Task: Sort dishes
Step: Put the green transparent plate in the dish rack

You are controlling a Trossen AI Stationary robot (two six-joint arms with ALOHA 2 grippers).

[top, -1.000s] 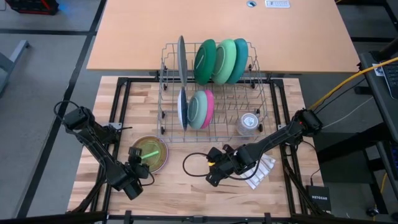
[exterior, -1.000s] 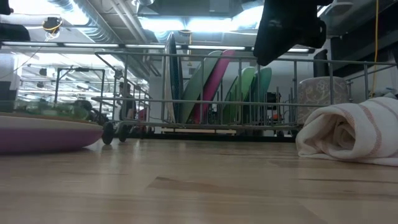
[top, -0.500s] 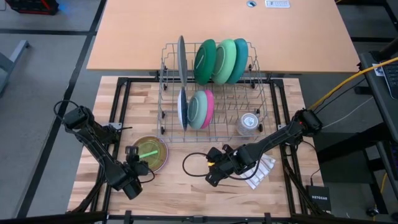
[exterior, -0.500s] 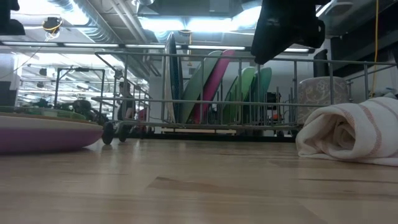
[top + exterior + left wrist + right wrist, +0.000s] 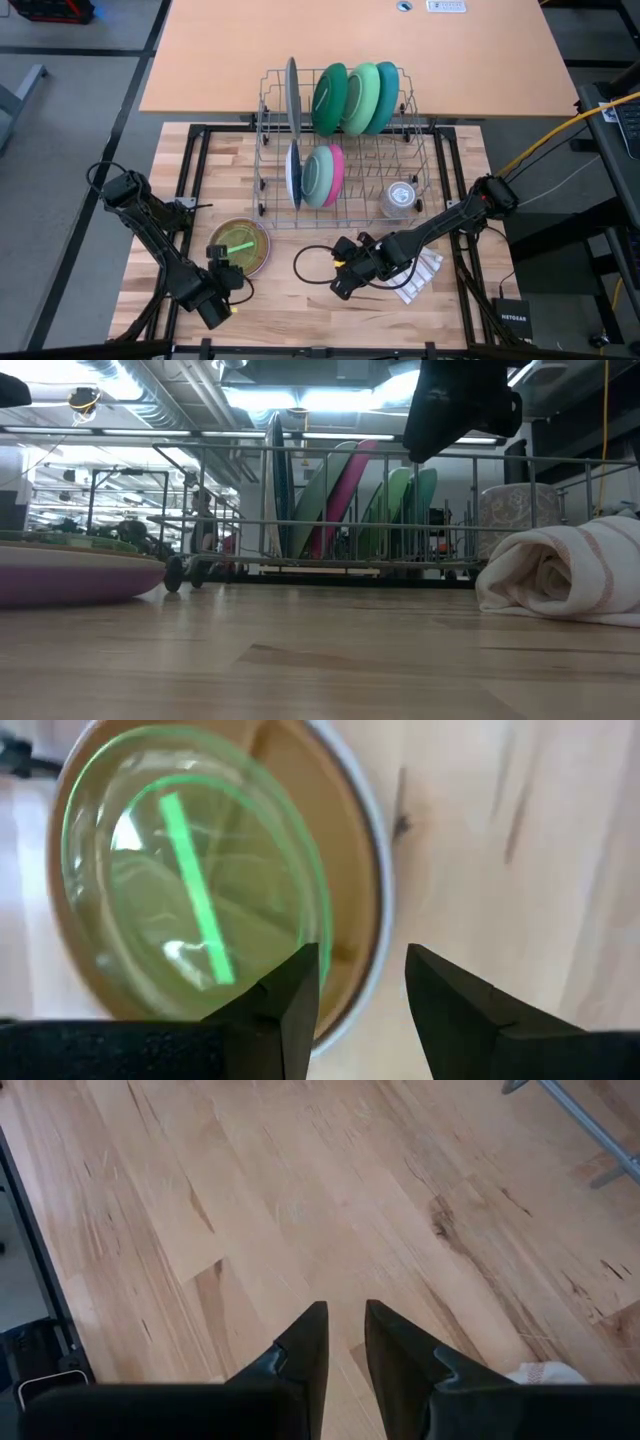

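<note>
Glossy round brown plate (image 5: 355, 870) on grained wooden table (image 5: 520, 840).

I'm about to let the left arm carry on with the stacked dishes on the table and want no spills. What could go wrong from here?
1. The left gripper hangs open over the rim of the brown plate, which carries a clear green bowl. Pinching only the plate's edge could tip the bowl off.
2. The purple dish sits under that stack, so a lift might drag it along.
3. The dish rack already holds upright plates; a tilted insert could knock them.
</note>
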